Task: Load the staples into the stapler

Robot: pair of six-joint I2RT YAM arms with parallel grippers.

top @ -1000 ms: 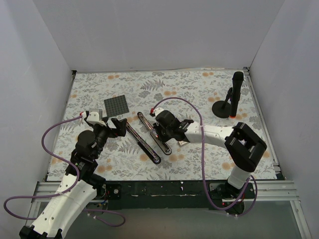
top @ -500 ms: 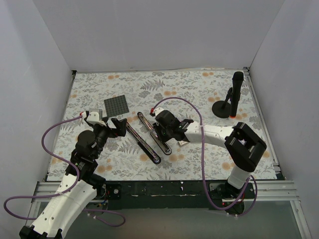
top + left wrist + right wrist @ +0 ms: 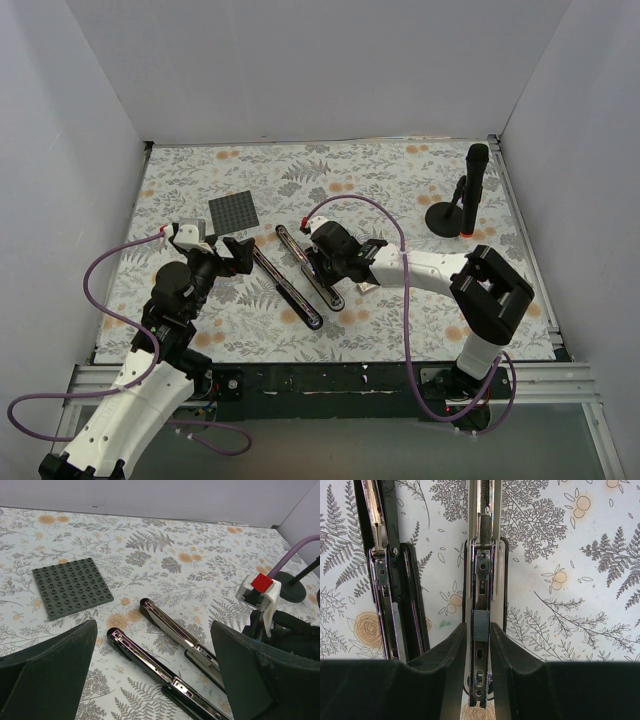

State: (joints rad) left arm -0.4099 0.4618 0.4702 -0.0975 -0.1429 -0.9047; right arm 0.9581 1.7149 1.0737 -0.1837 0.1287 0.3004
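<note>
On the left, the left gripper (image 3: pixel 152 624) is hanging well above the floral table (image 3: pixel 400 190), with its jaws standing wide apart and gripping nothing. Just beyond it a dark grey studded baseplate (image 3: pixel 232 212) is lying flat on the table, apart from everything else. Next come two long black staplers, which are lying open in the middle of the table side by side. They are running diagonally from far-left to near-right, each showing a silver metal channel facing up. The left-hand stapler (image 3: pixel 145 660) is sitting near the left gripper, and the right-hand stapler (image 3: pixel 170 627) is lying just beside it, with a strip of table showing between them in the right wrist view. The staples (image 3: pixel 481 626), a small grey block, are sitting in the channel of that right-hand stapler. The right gripper (image 3: pixel 479 630) is hovering directly over that spot, its fingers (image 3: pixel 452 655) reaching down on either side of the block with the jaws standing slightly apart. A thin gap is showing on one side, and whether the other finger is touching the block cannot be told. Far to the right, well apart from all this, a black stand with a round base (image 3: pixel 473 185) is standing upright near the table's far right corner.
</note>
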